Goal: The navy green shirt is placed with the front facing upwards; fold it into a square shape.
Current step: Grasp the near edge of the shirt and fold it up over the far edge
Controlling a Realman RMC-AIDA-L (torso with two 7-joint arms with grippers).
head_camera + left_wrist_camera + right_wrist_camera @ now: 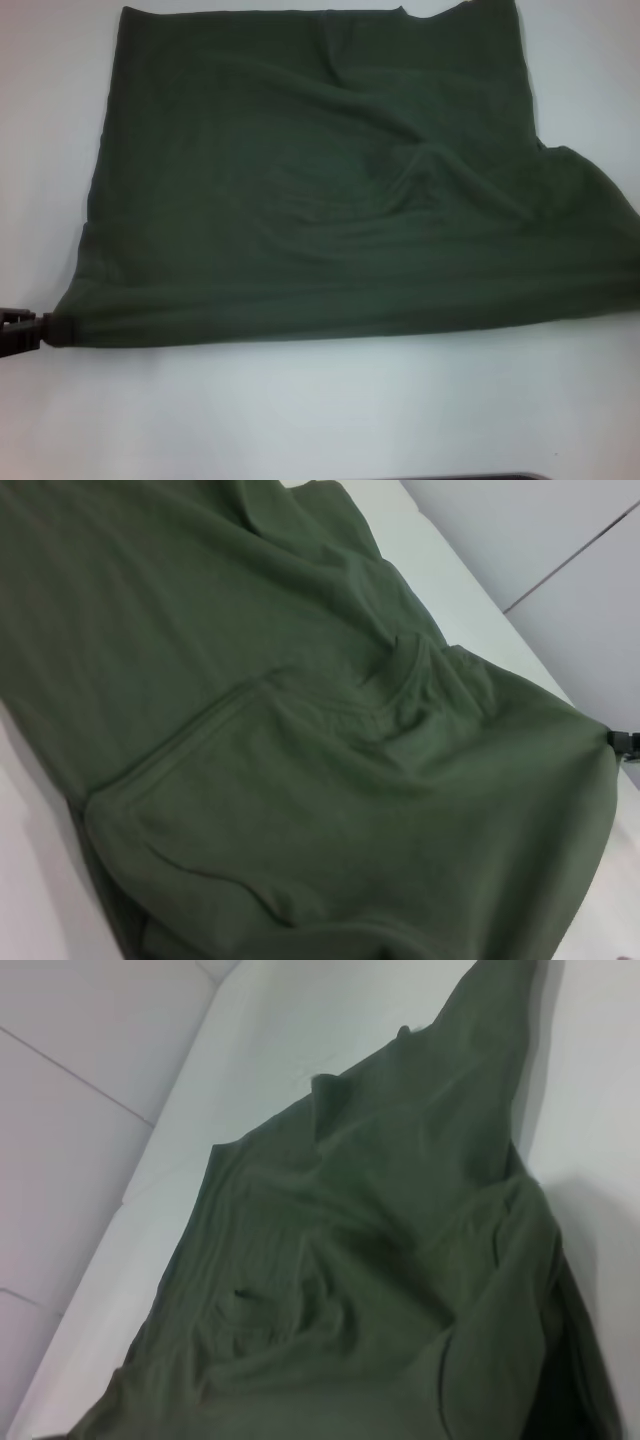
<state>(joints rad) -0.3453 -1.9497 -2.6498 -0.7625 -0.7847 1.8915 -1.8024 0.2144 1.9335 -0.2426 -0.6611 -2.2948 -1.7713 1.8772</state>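
The navy green shirt (pixel 320 190) lies on the white table as a broad dark olive sheet, wrinkled in the middle, with no lettering showing. Its near edge is stretched between two corners. My left gripper (pixel 40 329) is at the near left corner, shut on the bunched fabric there. The near right corner runs off the head view's right edge. In the left wrist view that corner of the shirt (pixel 330 730) is drawn to a point at a black piece of my right gripper (pixel 620 742), which holds it. The right wrist view shows the shirt spread and wrinkled, with bare table and tiles beside it.
The white table (pixel 300 410) has bare surface in front of the shirt and along both of its sides. A dark edge (pixel 460 477) shows at the bottom of the head view. Pale floor tiles (pixel 70 1110) lie beyond the table's edge.
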